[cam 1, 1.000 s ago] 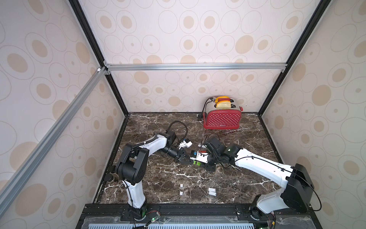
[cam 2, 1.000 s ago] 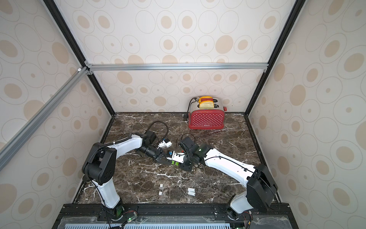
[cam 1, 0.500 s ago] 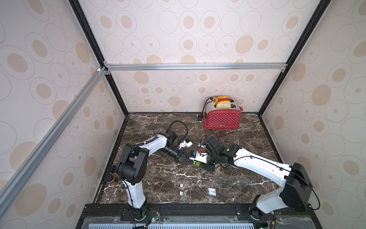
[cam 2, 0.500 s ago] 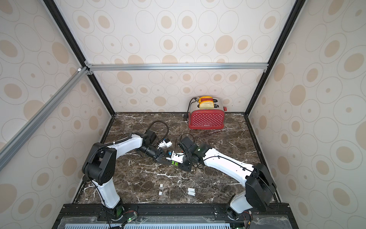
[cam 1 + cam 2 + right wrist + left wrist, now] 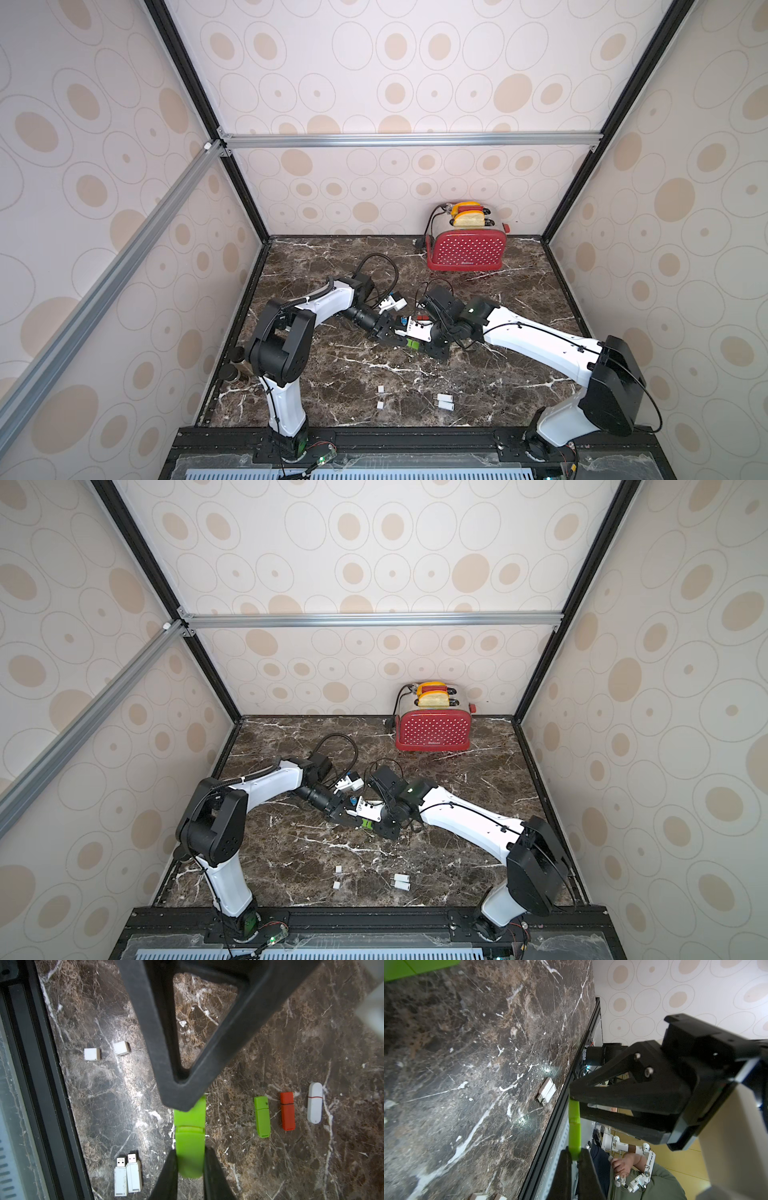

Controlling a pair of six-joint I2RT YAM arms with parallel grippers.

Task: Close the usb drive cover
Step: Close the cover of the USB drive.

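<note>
Hanging above the table [image 5: 270,1032] between the two arms, the green usb drive [image 5: 190,1147] is being held at both ends. The fingers [image 5: 169,1172] of the right gripper [image 5: 190,1164] are being pressed tight on one end, and the left gripper [image 5: 574,1159] is being clamped on the other. A thin seam [image 5: 189,1127] is being shown across the middle of the drive in both wrist views, so the cover is being judged as nearly or fully pushed on. Which end is the cover cannot be told.

Several risks are being weighed from here. If the two ends are being pushed along lines that do not match, the cover could be jammed crooked or the plug bent. If either grip is being loosened before the seam is shut, the drive could be dropped onto the table, near the capped green drive [image 5: 262,1116], the red drive [image 5: 287,1110] and the white drive [image 5: 314,1102] lying side by side. If too much force is being applied, the smooth plastic could be squeezed out from between the narrow fingers. With the arms being crowded so close in both top views, a knock between the grippers is also being risked.
</note>
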